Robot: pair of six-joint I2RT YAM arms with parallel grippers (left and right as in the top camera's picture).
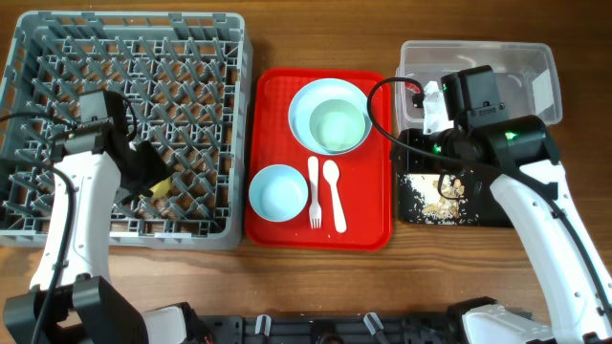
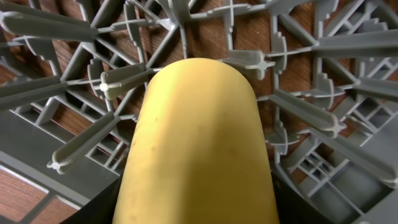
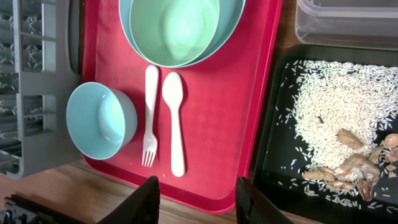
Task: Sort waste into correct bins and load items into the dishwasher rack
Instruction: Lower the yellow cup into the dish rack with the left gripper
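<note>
Our left gripper (image 1: pixel 153 181) is opening its jaws around the small yellow cup (image 2: pixel 199 143), low among the pegs of the dishwasher rack (image 1: pixel 57 57). Our right gripper (image 3: pixel 196 199) hovers by the red tray's (image 3: pixel 236 124) right rim, jaws partly open and empty, beside the black tray (image 3: pixel 280 168) of rice crumbs (image 3: pixel 342 106).

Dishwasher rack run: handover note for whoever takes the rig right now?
Left gripper: opening around the yellow cup, low over the dishwasher rack pegs.
Right gripper: open, empty, raised near the black tray.
Done: rice in the black tray. Clear tub contents mostly hidden by the right arm.
To do: seat the cup; rack big bowl, small bowl, fork, spoon, all on the red tray.
</note>
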